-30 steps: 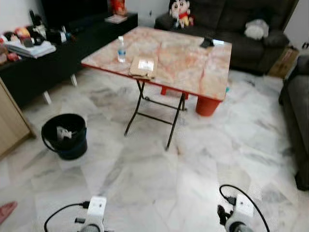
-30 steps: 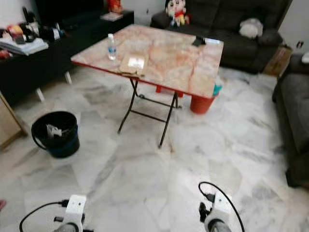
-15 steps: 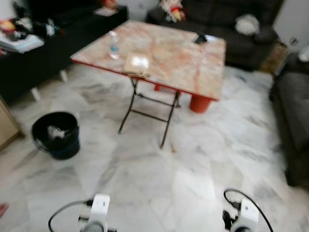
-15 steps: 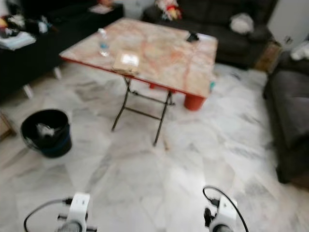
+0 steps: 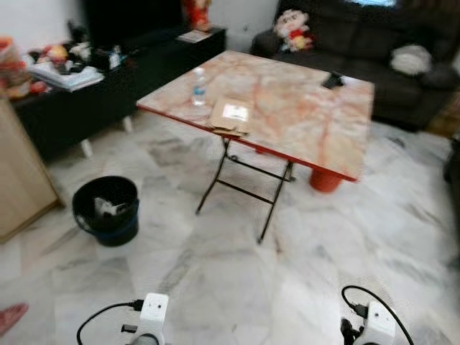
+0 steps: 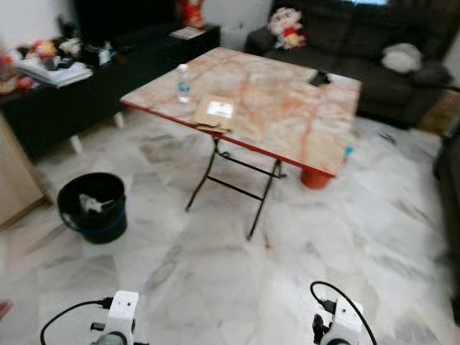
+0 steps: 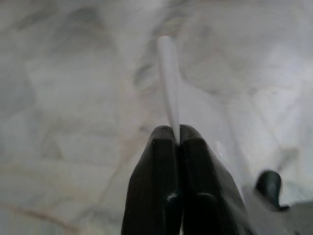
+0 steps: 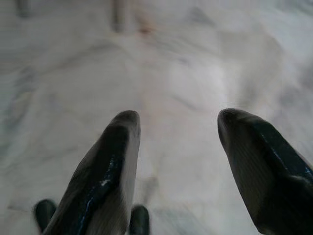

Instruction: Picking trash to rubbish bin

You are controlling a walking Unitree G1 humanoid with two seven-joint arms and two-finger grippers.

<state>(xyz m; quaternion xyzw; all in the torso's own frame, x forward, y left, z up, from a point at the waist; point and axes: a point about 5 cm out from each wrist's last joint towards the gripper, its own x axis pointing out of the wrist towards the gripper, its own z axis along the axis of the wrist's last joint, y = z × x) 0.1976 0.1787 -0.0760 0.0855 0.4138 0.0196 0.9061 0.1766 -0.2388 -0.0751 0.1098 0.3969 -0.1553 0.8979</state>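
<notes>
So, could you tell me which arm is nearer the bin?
Left. The left arm is low on the bin's side; the right arm sits across the floor, farther off.

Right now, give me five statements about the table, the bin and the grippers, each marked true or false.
1. A plastic bottle stands upright on the folding table. True.
2. The black bin sits on the table. False: it stands on the floor, to the table's left.
3. The left gripper is shut on a thin white piece. True.
4. The right gripper is shut. False: its fingers stand apart.
5. The brown paper bag lies on the floor. False: it lies at the table's near edge.
</notes>
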